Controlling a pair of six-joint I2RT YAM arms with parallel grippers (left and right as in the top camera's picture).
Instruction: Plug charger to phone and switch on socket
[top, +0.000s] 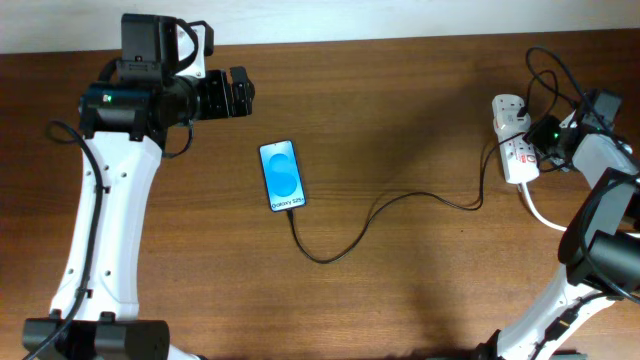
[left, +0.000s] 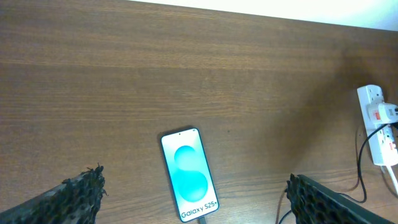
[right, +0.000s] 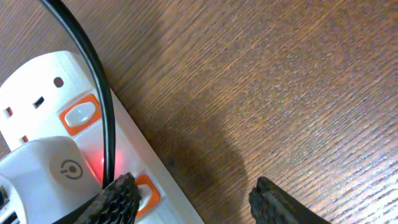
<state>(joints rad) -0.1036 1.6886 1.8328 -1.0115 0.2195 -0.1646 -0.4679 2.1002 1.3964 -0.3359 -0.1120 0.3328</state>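
Phone (top: 282, 175) lies flat in the middle of the brown table (top: 400, 90). Its screen is white and bright blue with the dark words "Galaxy S25". The thin black charger (top: 400, 198) meets its bottom edge and runs to the white socket (top: 515, 140) on the right, where a red light glows. The left gripper (top: 243, 92) is near the phone, jaws wide apart. The right gripper (right: 194, 198) is open too, one finger just beside an orange-edged switch (right: 144, 190).

Brown wooden table (top: 400, 120) against a pale wall (top: 400, 15).
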